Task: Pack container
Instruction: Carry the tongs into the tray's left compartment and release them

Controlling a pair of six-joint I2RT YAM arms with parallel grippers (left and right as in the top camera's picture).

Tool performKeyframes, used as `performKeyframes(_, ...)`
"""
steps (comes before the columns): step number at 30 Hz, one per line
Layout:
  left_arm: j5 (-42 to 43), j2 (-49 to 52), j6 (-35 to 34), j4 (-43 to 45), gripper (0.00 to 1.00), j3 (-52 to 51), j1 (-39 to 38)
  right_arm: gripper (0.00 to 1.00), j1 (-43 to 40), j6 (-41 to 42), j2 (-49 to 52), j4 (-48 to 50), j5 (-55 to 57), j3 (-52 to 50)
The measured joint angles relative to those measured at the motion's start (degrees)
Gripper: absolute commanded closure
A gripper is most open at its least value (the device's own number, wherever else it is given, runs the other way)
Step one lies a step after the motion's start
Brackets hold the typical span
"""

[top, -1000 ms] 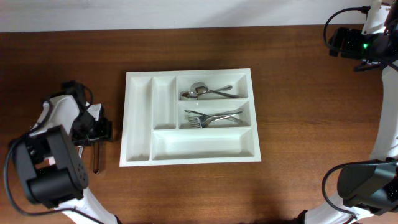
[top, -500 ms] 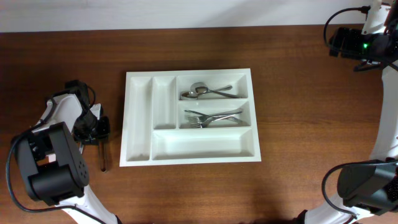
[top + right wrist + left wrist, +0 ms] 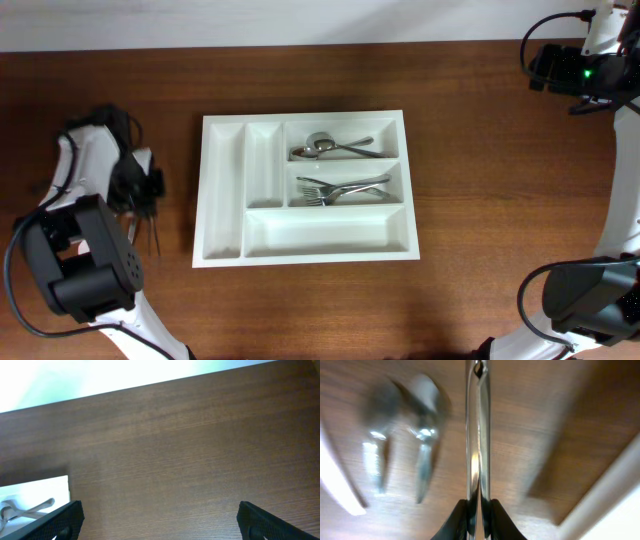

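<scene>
Container (image 3: 320,232) — a large white rectangular plastic cutlery tray with five compartments — sits at the middle of the brown wooden table (image 3: 480,210), well to the right of the left arm. Only the overhead view takes in all of it. Silver metal spoons (image 3: 330,148) lie in the upper right compartment and silver metal forks (image 3: 340,187) in the one below, while the two narrow slots and the wide front one show only white plastic.

Only the left wrist view shows the grip: the left gripper (image 3: 479,515) pinches a slim shiny metal utensil (image 3: 478,435). Beside it are two blurred metallic shapes (image 3: 422,445) whose kind cannot be told. The right wrist view shows the right gripper (image 3: 161,520) with fingers spread wide over the wood, a tray corner at the picture's left edge.

Since a second ago the left gripper has shifted toward the table's far side — the utensil has left its old spot. Tray, spoons and forks have not moved.
</scene>
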Motion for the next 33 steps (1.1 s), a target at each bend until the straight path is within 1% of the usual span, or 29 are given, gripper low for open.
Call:
performKeyframes(3,0.0,-0.3,0.0,-3.3,0.91,7.3,0.0,0.01,0.0,0.0,0.0,0.0,0.0,0.0)
performKeyframes(9,0.0,-1.8,0.1,-8.5,0.92,16.0,-1.9,0.01,0.0,0.0,0.0,0.0,0.0,0.0)
performKeyframes(11,0.6,-2.0,0.2,-9.2,0.92,17.1,-3.6,0.01,0.0,0.0,0.0,0.0,0.0,0.0)
performKeyframes(15,2.7,-2.1,0.3,-9.0,0.92,17.6,-9.2,0.01,0.0,0.0,0.0,0.0,0.0,0.0)
performKeyframes(20,3.8,-2.1,0.4,-5.1,0.91,17.6,-16.6,0.01,0.0,0.0,0.0,0.0,0.0,0.0)
performKeyframes(22,3.6,-2.1,0.4,-3.4,0.91,17.6,-18.4,0.01,0.0,0.0,0.0,0.0,0.0,0.0)
performKeyframes(29,2.8,-1.1,-0.2,-1.2,0.91,17.6,-18.9,0.01,0.0,0.0,0.0,0.0,0.0,0.0)
performKeyframes(33,2.6,2.8,-0.3,-0.2,0.91,17.6,-19.2,0.01,0.0,0.0,0.0,0.0,0.0,0.0)
